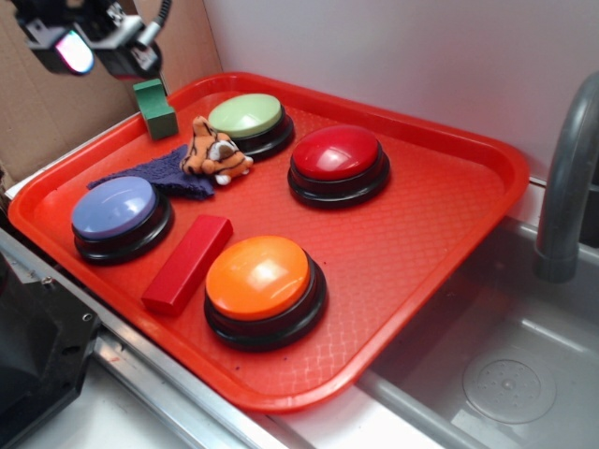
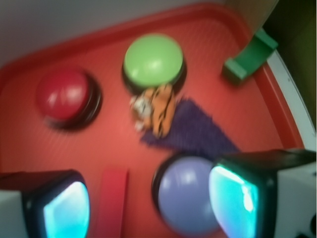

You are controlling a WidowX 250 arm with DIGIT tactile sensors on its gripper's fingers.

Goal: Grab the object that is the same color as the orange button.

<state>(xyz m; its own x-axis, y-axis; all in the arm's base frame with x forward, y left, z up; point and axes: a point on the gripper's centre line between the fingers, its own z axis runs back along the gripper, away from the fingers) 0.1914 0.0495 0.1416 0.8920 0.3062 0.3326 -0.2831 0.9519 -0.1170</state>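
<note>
The fuzzy striped plush tiger (image 1: 213,152) lies on a nubby purple cloth (image 1: 159,174) beside the glossy green dome button (image 1: 247,117), while the pincer (image 1: 92,45) hangs spread wide, empty.

Red tray (image 1: 449,201) carries buttons, blocks, cloth, tiger.

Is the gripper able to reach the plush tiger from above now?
Probably yes. The tiger lies uncovered on the purple cloth; the open gripper hangs above. The green button sits close beside.
</note>
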